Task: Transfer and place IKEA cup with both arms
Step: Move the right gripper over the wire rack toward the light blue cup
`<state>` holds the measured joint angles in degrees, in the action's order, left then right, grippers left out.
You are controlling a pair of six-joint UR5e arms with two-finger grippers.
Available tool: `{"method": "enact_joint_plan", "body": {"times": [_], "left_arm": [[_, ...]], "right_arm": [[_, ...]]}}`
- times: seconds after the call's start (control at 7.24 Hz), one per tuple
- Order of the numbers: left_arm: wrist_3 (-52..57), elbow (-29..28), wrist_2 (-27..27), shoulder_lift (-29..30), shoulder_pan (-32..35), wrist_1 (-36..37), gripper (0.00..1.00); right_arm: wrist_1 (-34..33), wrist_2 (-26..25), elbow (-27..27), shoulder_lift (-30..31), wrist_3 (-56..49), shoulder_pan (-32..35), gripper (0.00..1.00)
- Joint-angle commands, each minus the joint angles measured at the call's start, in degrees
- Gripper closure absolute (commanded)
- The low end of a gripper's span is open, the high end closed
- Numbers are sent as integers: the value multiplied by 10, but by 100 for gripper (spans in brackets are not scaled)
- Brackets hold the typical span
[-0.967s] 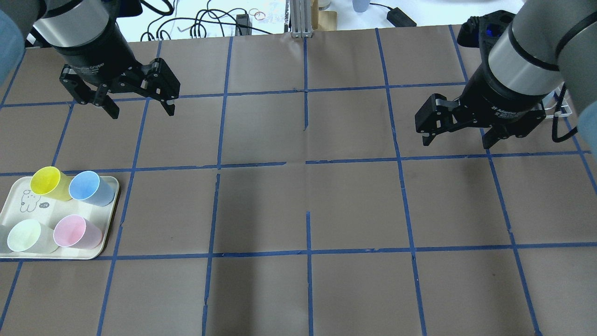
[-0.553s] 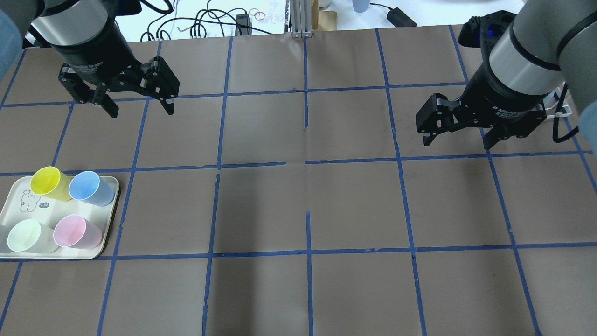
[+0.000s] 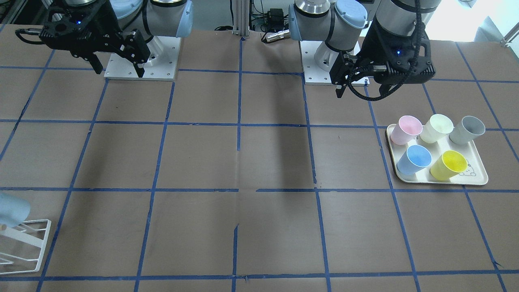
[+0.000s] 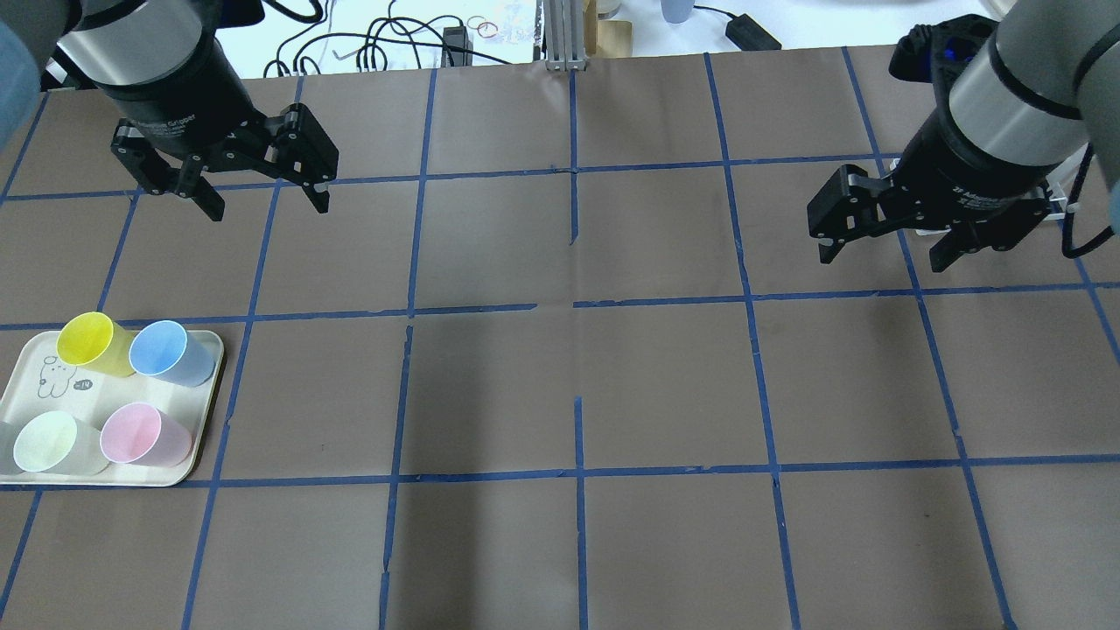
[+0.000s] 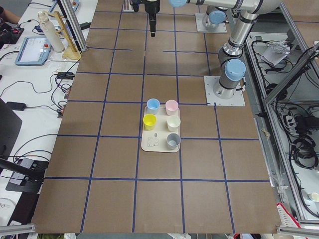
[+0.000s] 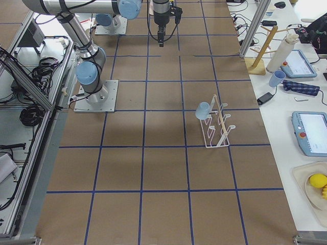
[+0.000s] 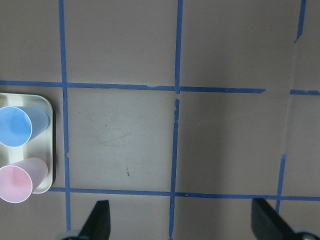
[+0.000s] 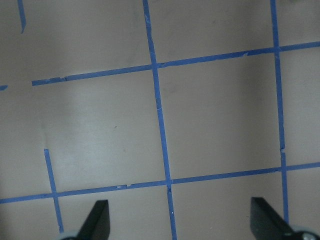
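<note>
The table top [image 4: 665, 385] is matt brown and paper-like, gridded with blue tape [image 4: 580, 525]. The cups [image 3: 419, 156] are smooth plastic, on a matt cream tray [image 3: 478, 178]. The rack [image 6: 217, 122] is white-coated wire. The left arm [image 4: 144, 39] and right arm [image 4: 1019, 109] show satin silver metal.

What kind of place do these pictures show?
Probably a robotics lab: a left arm and a right arm are bolted to a table marked with a blue tape grid, and a side bench holds a teach pendant and cables.
</note>
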<state>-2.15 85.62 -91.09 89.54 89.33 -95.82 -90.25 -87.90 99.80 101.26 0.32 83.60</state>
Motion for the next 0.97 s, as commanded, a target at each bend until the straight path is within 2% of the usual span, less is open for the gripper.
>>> {"method": "enact_joint_plan", "body": {"times": [0.0, 0.28, 0.83], "left_arm": [[0, 0, 1, 2, 0, 0, 0], [1, 1, -1, 2, 0, 1, 0], [3, 0, -1, 6, -3, 3, 0]], "right_arm": [[-3, 1, -1, -9, -97, -77, 0], [-5, 2, -1, -10, -191, -138, 0], [-119, 9, -2, -92, -341, -214, 0]]}}
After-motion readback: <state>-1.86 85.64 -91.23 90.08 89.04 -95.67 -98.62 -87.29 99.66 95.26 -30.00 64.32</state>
